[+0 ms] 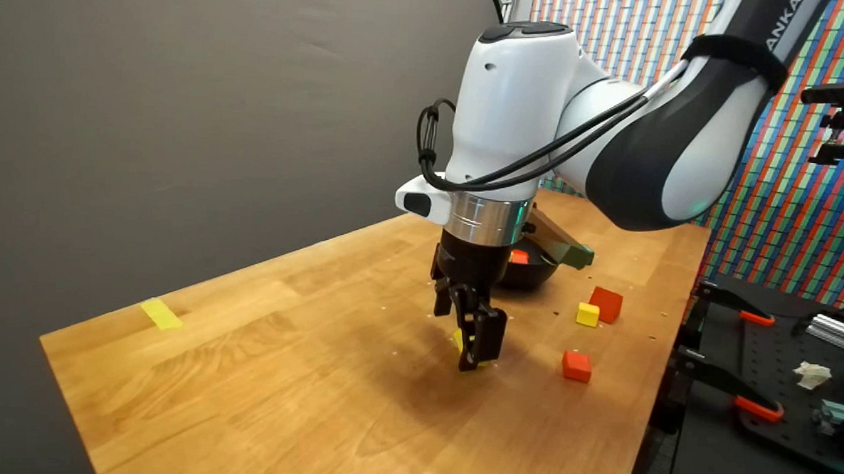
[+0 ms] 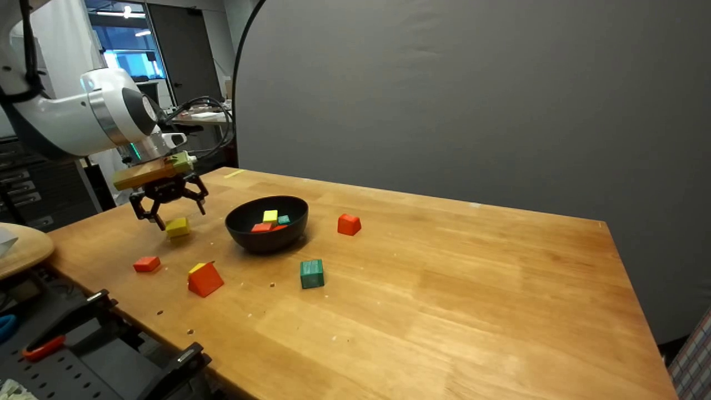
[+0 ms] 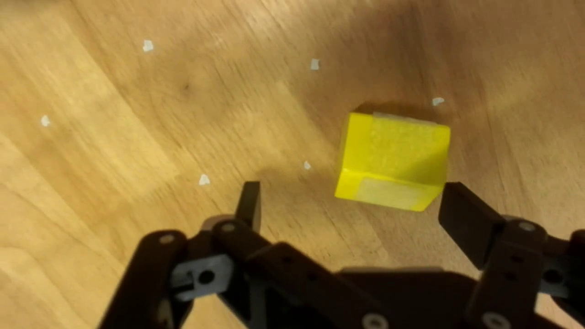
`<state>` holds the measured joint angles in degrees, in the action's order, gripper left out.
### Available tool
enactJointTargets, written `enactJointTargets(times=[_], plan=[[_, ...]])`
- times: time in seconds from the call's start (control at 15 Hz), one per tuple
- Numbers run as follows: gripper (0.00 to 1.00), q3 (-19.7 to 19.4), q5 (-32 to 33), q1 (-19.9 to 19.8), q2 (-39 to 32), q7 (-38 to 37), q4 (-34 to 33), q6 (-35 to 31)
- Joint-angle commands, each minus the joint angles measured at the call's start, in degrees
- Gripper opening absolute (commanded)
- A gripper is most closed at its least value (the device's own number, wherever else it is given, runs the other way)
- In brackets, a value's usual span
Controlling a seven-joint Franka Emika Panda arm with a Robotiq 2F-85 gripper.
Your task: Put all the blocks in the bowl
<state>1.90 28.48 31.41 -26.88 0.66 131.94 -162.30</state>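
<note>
Black two-fingered claw (image 3: 351,194): spread wide, low over the light wooden table (image 2: 444,311).
Bright yellow faceted block (image 3: 394,151): on the table below the claw, close to the fingertip (image 3: 461,203) at the right of the wrist view — whether they touch, I cannot tell.
Round black bowl (image 2: 266,242): in an exterior view, right of that block, holding a small yellow block (image 2: 270,216), a small green block (image 2: 284,220) and red blocks (image 2: 262,228).
Table, near left: in an exterior view, a small red block (image 2: 146,264) — and to its right a red wedge-shaped block (image 2: 205,279) partly hiding another yellow block (image 2: 196,268).
Bowl's right side: a dark green squarish block (image 2: 312,274) nearer, an orange-red block (image 2: 349,224) farther, both on the table.
</note>
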Motion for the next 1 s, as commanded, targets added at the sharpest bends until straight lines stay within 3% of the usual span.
enactJointTargets(times=[0.0,0.07,0.33,0.53,0.67,0.73,0.87,0.93], plan=[[0.75,-0.3,1.4,0.8,0.2,-3.6,0.2,1.9],[0.72,0.0,1.2,0.6,0.2,-3.8,0.3,2.1],[0.39,0.3,0.9,0.0,0.7,-4.5,0.9,1.7],[0.23,1.1,0.4,-1.7,2.6,-3.0,1.9,1.0],[0.30,1.6,0.2,-3.9,5.7,-0.7,3.8,1.3],[0.40,3.5,-1.1,-6.9,8.9,3.5,5.8,3.4],[0.29,2.5,0.7,-8.9,14.0,5.4,8.4,4.5],[0.29,1.4,2.1,-9.6,16.4,5.1,9.3,4.9]])
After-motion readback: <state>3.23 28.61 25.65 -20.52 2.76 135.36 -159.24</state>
